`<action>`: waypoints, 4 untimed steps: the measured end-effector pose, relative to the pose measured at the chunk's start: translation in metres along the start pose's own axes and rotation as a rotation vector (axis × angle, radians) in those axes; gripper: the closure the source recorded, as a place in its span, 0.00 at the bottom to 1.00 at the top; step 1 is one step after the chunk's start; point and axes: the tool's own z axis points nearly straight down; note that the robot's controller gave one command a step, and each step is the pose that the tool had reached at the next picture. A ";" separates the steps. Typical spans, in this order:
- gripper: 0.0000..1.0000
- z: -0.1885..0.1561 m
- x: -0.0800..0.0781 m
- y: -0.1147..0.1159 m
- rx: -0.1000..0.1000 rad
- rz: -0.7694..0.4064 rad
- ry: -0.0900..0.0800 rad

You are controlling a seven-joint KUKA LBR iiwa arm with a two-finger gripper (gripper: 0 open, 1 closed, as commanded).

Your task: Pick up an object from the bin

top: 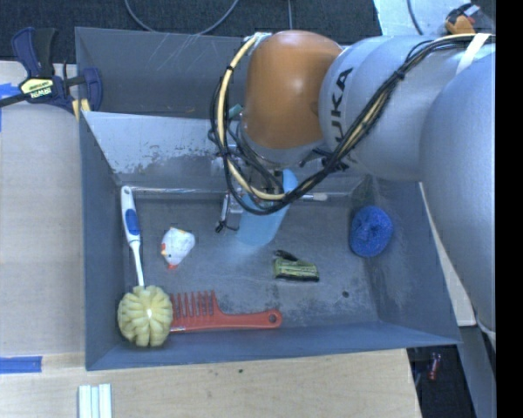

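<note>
While your gripper (230,214) hangs low near the back middle of the bin (103,259), right beside a pale blue cup-like thing (263,225), you can't tell if it's open or closed. White toy (177,245) sits left, dark packet (295,270) in front, blue scrubber (370,232) right.

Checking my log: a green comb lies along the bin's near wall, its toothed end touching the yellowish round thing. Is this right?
No: the camera view shows the comb is red, not green. It does lie along the bin's near wall, toothed end touching the yellowish round thing.
</note>
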 end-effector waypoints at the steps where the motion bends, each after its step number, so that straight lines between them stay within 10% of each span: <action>1: 0.00 0.052 0.023 0.062 -0.010 -0.196 0.013; 2: 0.00 0.006 -0.007 0.005 -0.001 0.008 -0.006; 3: 0.00 0.055 0.008 0.018 -0.009 0.050 0.019; 4: 0.00 -0.030 0.014 -0.013 -0.005 0.087 -0.018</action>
